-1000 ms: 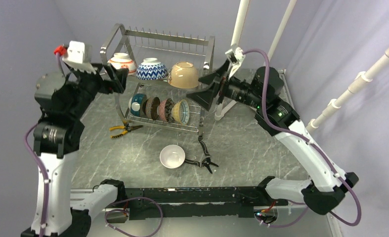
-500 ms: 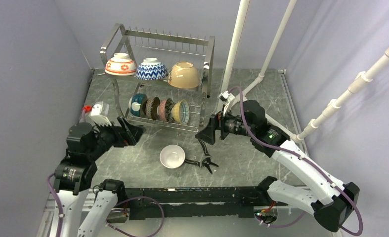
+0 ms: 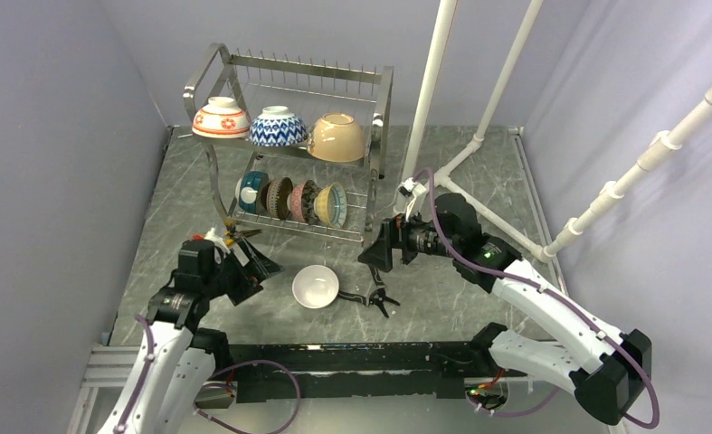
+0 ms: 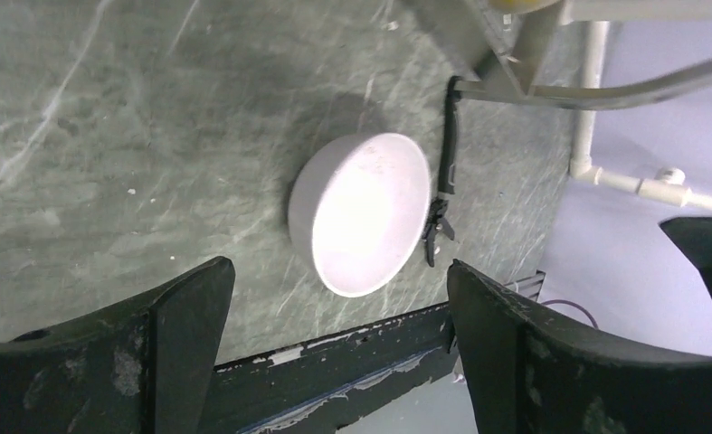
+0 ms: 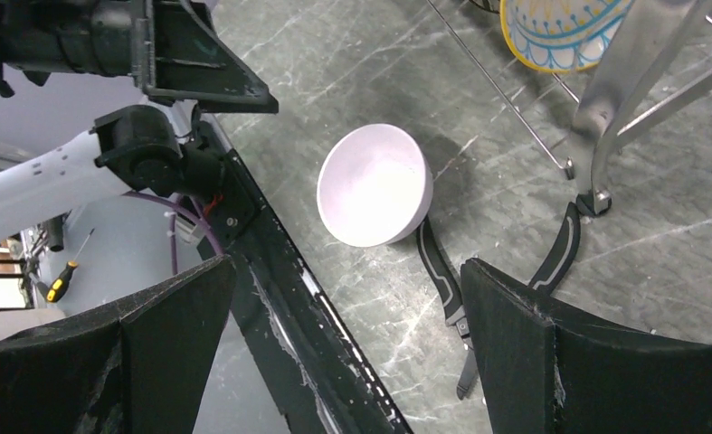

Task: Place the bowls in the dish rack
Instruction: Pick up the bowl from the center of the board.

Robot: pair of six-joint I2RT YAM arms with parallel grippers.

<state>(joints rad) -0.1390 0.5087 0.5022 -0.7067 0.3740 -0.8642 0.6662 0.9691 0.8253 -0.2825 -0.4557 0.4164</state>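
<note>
Left gripper (image 3: 258, 268), jaws apart, has dropped to nine o'clock of the plain white round ceramic bowl (image 3: 316, 287); right gripper (image 3: 376, 256), also apart, has lowered to two o'clock.

Shiny steel rack (image 3: 289, 90), marbled matt tabletop (image 3: 460, 280)

Top view: even, fairly bright overhead light, cool lilac cast on the walls (image 3: 53, 136), sharp all over. Dish rack (image 3: 387, 104) steel shows small glints. Left wrist: white bowl (image 4: 365, 212) blown out, inside washed flat; soft shadow on the bench (image 4: 108, 136) at its 11 o'clock. Left claw (image 4: 338, 269) dark, slightly soft. Right wrist: bowl shadow at its 2 o'clock, bright glare on the rack leg, right claw (image 5: 347, 267) near black.
</note>
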